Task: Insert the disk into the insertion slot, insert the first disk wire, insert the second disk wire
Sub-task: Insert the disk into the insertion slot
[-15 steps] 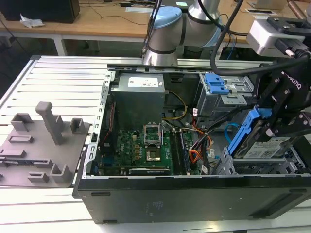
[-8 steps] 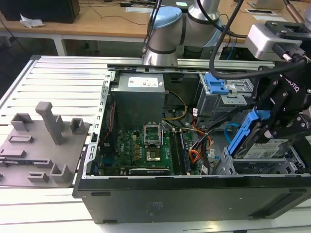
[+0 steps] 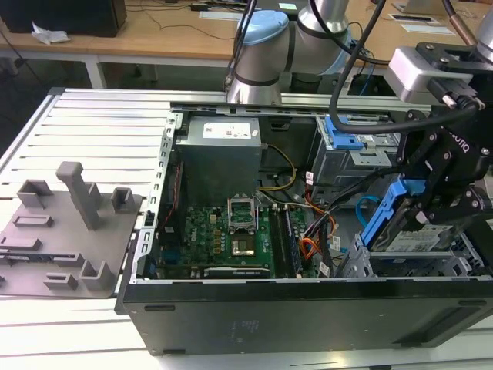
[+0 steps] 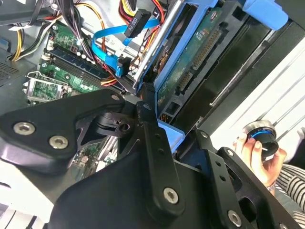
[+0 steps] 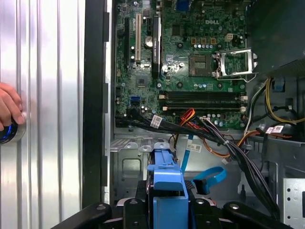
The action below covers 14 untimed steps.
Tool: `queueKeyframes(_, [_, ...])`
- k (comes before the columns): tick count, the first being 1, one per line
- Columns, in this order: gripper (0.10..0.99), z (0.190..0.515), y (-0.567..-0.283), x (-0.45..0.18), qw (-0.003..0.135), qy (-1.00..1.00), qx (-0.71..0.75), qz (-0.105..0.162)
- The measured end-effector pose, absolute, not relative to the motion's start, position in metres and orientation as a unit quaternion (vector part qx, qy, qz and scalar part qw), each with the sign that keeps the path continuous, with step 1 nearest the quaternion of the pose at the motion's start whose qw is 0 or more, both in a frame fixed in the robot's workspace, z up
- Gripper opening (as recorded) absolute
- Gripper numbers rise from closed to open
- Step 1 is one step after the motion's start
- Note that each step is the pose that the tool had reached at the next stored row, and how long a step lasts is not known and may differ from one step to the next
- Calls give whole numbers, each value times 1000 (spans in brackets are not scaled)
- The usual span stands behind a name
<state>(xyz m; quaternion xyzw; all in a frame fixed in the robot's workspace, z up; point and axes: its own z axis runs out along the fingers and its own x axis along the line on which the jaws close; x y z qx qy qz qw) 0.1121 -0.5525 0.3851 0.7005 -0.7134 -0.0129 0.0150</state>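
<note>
I see my gripper (image 3: 437, 218) clenched on the disk (image 3: 417, 239): silver drive, white label, bright blue frame, tilted over the metal slot (image 3: 462, 260), light-blue wire (image 3: 368, 206) looping close beside.

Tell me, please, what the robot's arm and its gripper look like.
The arm is built of round silver-grey tubes with light blue caps at the joints. Black cables run along it to the wrist, where a pale grey box sits. The gripper is matt black, made of jointed bars with silver screw heads, with white lettering on its body.
</note>
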Motion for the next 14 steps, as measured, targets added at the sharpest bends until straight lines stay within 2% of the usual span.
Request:
queueKeyframes(9, [376, 382, -553, 112, 15, -713, 701, -13])
queueKeyframes(10, [439, 381, -553, 112, 15, -713, 701, -13])
queueKeyframes(12, [439, 381, -553, 112, 15, -713, 701, -13])
queueKeyframes(13, [427, 381, -553, 112, 15, -713, 701, -13])
queueKeyframes(14, [361, 381, -553, 112, 15, -713, 701, -13])
